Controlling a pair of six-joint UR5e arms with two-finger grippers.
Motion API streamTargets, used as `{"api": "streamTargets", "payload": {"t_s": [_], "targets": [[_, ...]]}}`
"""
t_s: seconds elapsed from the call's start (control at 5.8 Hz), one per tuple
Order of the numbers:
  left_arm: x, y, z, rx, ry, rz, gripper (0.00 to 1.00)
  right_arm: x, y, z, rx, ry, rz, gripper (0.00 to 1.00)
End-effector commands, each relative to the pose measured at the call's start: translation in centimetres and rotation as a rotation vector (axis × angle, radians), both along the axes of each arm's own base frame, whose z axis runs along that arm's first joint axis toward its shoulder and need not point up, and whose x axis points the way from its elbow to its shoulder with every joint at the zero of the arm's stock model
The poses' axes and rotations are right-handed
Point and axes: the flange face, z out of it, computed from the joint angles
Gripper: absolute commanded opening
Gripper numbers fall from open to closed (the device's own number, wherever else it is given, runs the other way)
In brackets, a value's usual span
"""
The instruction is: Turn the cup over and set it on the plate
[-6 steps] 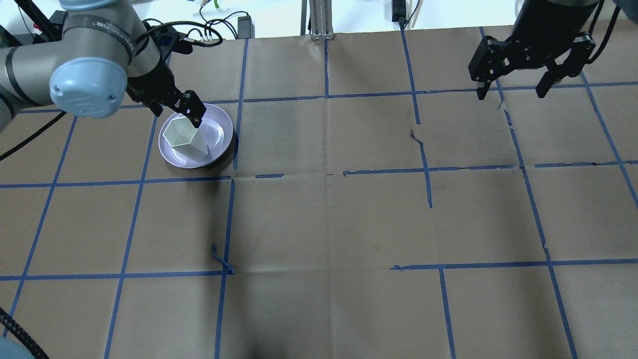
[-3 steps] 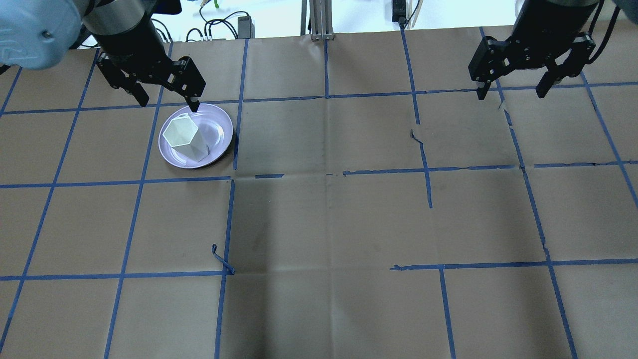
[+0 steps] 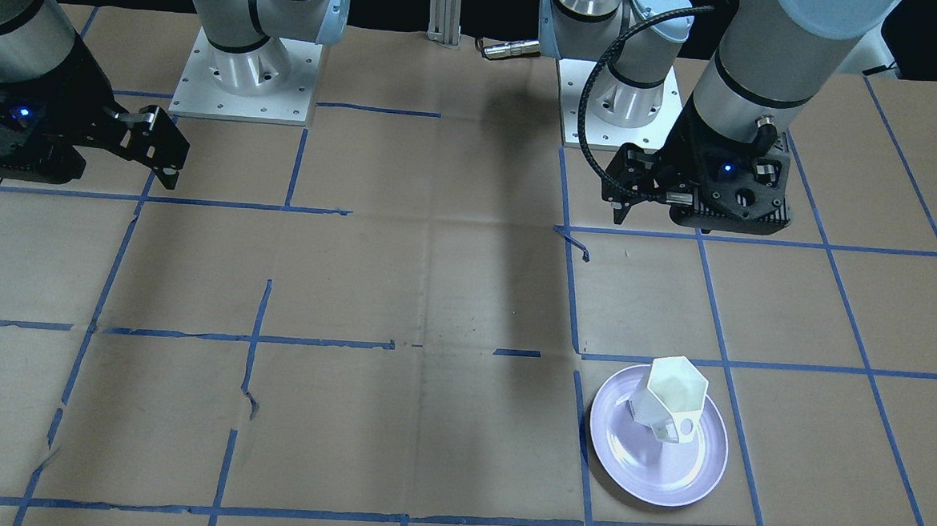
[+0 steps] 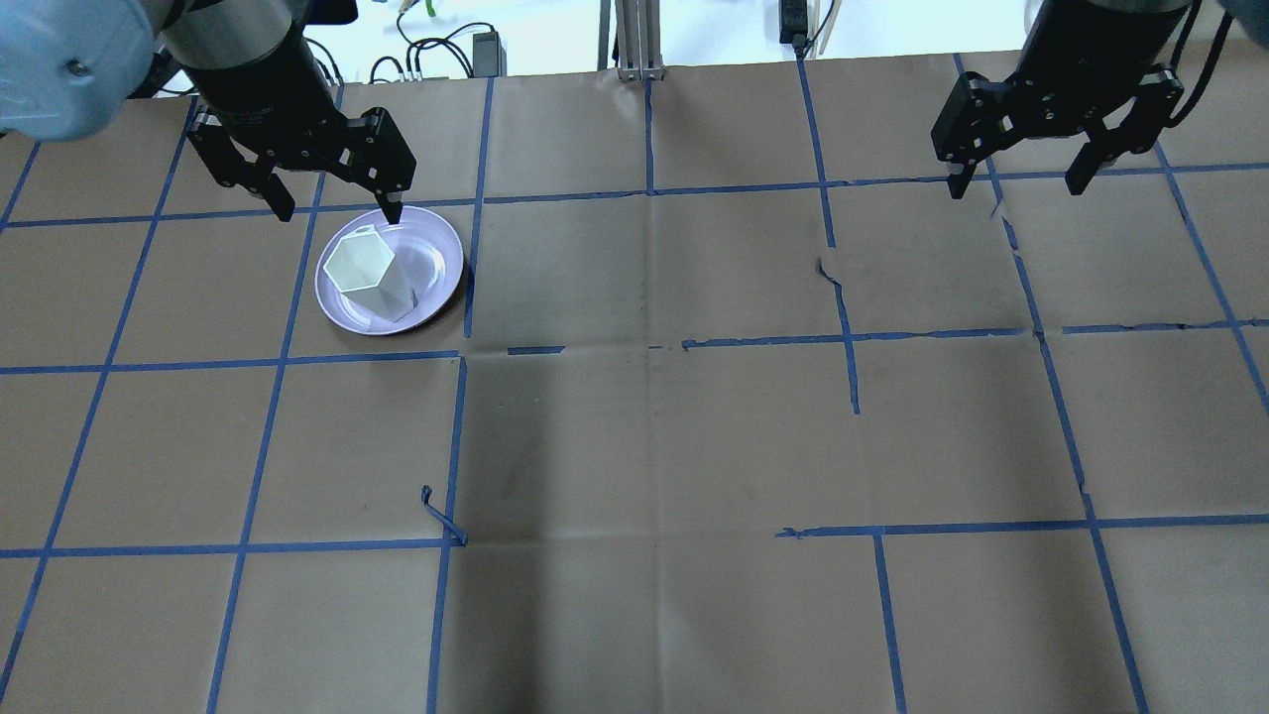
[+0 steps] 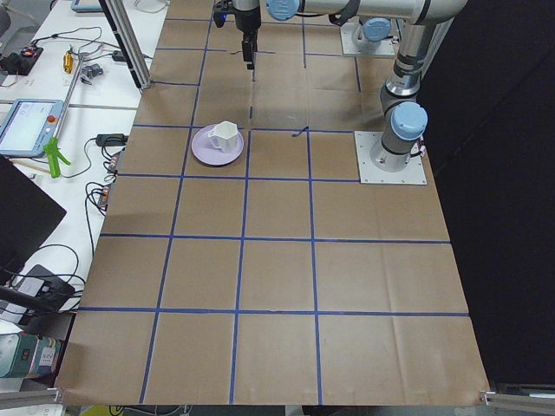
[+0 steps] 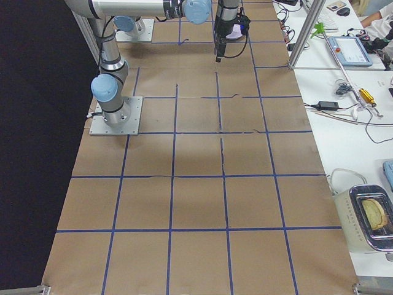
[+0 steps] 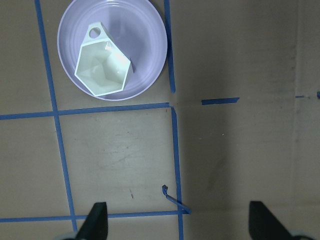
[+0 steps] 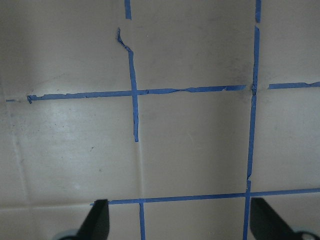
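The white faceted cup point(image 4: 367, 270) stands rim up on the pale lavender plate point(image 4: 436, 260) at the table's far left. It also shows in the front view point(image 3: 674, 398), the left wrist view point(image 7: 102, 67) and the exterior left view point(image 5: 223, 136), on the plate point(image 3: 650, 469) point(image 7: 145, 30) point(image 5: 201, 153). My left gripper point(image 4: 337, 203) point(image 7: 177, 222) is open and empty, raised above the table beside the plate's far edge. My right gripper point(image 4: 1016, 183) point(image 8: 177, 222) is open and empty, high over the far right of the table.
Brown paper with a blue tape grid covers the table point(image 4: 654, 446). A loose curl of tape point(image 4: 441, 516) lies left of centre. Cables and a metal post point(image 4: 630, 40) sit past the far edge. Both arm bases point(image 3: 246, 67) stand at the robot side.
My left gripper has lifted away from the cup toward the far edge. The cup stays upright on the plate. The right arm has not moved.
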Motion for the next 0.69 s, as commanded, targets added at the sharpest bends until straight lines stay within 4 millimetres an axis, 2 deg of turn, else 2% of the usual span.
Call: {"api": "streamTargets", "payload": {"t_s": [0.0, 0.52], "targets": [[0.2, 0.5, 0.85, -0.017, -0.002, 0.004, 0.99, 0.0, 0.0, 0.0, 0.0, 0.0, 0.0, 1.0], [1.04, 0.87, 1.48, -0.027, 0.002, 0.019, 0.99, 0.0, 0.0, 0.0, 0.0, 0.0, 0.0, 1.0]]}}
